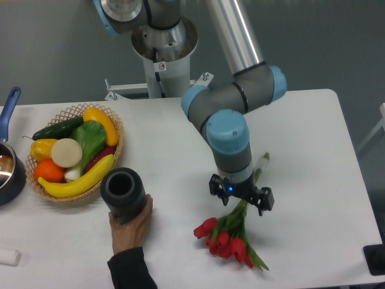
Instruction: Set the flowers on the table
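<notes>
The flowers (224, 241), red tulips on green stems, lie flat on the white table (313, 138) near its front edge. Their heads fan out to the front left, and the stem ends (262, 161) reach back to the right. My gripper (241, 195) points straight down over the middle of the stems. Its fingers stand apart on either side of the stems, open, and do not pinch them. The part of the stems directly under the gripper is hidden.
A person's hand (133, 227) grips a black cylinder (123, 194) at the front left. A wicker basket (72, 111) of fruit and vegetables sits at the left, beside a blue pot (9, 174). A small white object (9, 257) lies at the front left edge.
</notes>
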{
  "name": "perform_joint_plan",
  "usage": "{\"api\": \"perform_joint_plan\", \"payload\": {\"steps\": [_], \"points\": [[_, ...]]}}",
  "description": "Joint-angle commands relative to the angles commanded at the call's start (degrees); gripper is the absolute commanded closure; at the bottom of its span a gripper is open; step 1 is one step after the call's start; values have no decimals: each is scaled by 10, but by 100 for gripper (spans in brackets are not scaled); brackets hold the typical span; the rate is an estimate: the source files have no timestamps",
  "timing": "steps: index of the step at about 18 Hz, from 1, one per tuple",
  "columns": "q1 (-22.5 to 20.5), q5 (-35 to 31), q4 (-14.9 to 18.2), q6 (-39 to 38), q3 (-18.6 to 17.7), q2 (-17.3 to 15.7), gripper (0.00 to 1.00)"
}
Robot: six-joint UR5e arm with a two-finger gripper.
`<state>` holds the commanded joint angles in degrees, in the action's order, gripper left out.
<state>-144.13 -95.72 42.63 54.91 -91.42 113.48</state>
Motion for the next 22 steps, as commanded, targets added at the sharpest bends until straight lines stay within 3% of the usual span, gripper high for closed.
{"api": "perform_joint_plan", "payload": {"steps": [4,6,11,14,17,22], "points": [[-38,47,43,60,26,-12,0],[-71,96,110,93,37,-45,0],[-121,123,227,213,29,-105,0],[-156,136,280,295,24,-135,0],[-172,138,314,350,29,-151,0],[-185,139,335,375,29,-164,0]]}}
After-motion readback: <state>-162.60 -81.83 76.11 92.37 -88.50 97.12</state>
